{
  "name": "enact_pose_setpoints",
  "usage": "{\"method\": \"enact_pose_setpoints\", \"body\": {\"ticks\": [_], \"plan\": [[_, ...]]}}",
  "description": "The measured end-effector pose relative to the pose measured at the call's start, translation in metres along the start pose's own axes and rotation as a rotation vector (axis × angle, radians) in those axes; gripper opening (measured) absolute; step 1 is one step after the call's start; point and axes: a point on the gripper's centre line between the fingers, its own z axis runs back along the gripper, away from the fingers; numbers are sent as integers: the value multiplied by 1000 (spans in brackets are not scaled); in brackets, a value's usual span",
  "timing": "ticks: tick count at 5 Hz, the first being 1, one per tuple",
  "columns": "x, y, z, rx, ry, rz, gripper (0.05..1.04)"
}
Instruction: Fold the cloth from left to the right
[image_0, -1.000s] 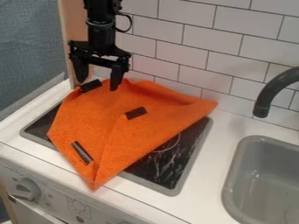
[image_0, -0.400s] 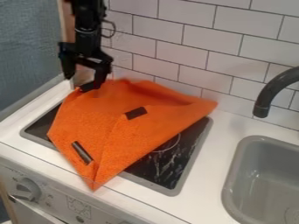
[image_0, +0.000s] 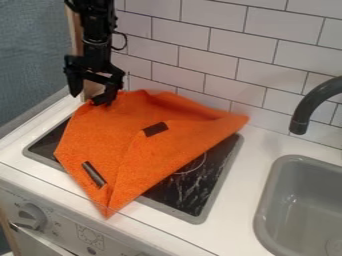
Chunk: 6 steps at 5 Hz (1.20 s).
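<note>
My black gripper (image_0: 89, 98) hangs at the back left, over the cloth's upper left corner, its two fingers spread apart and open. The right fingertip is at the cloth's back left edge, while the left one hangs just outside that edge. Whether the right finger touches the fabric I cannot tell. The orange cloth (image_0: 127, 135) lies partly folded across the stovetop, with a pointed corner toward the front and another toward the right. Two dark strips show on it, one near the middle and one at the front left.
Beneath the cloth is a black stovetop (image_0: 190, 192) with a grey rim, set in a white counter (image_0: 234, 205). A grey sink (image_0: 300, 200) and dark faucet (image_0: 314, 102) stand at the right. A white tiled wall (image_0: 220, 47) rises behind.
The gripper has moved left, and its right finger now stands around where the dark strip at the cloth's back left corner showed. The cloth has not visibly moved.
</note>
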Motion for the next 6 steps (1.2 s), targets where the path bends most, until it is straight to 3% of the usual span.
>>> {"method": "enact_pose_setpoints", "body": {"ticks": [2,4,5,6], "plan": [[-2,4,-11,-56,16,35,946],[-1,6,-12,-69,7,61,363],[0,6,-15,-65,14,74,183],[0,6,-15,-69,14,78,79]]}}
